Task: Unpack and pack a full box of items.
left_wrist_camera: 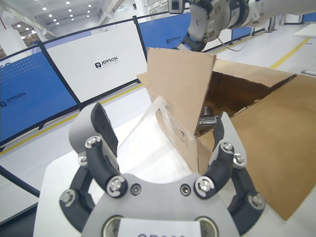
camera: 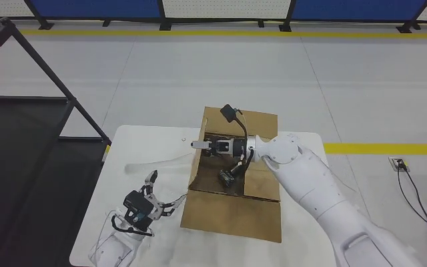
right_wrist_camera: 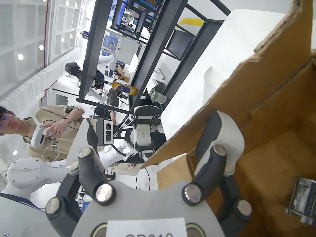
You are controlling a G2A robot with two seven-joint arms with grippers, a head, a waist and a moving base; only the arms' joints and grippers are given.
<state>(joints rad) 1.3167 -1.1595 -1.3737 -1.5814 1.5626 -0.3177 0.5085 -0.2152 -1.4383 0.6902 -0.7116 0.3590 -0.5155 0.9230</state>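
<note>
Box (camera: 230, 215): open on table (camera: 147, 143), metal part (left_wrist_camera: 207, 119) inside.
Right gripper (camera: 201, 144): fingers spread, straddling a raised flap (right_wrist_camera: 246, 82).
Left gripper (left_wrist_camera: 161, 114): wide open, empty, beside box corner.

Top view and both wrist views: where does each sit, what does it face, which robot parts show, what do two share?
Top view: above the arms, looking down at table and open box; left tool beside the box, right tool over it.
Left wrist view: on the left wrist, facing the box's raised flap; own open tool shows.
Right wrist view: on the right wrist, facing across that flap; own open tool shows.
Shared: both wrist views show a metal part inside the box.
</note>
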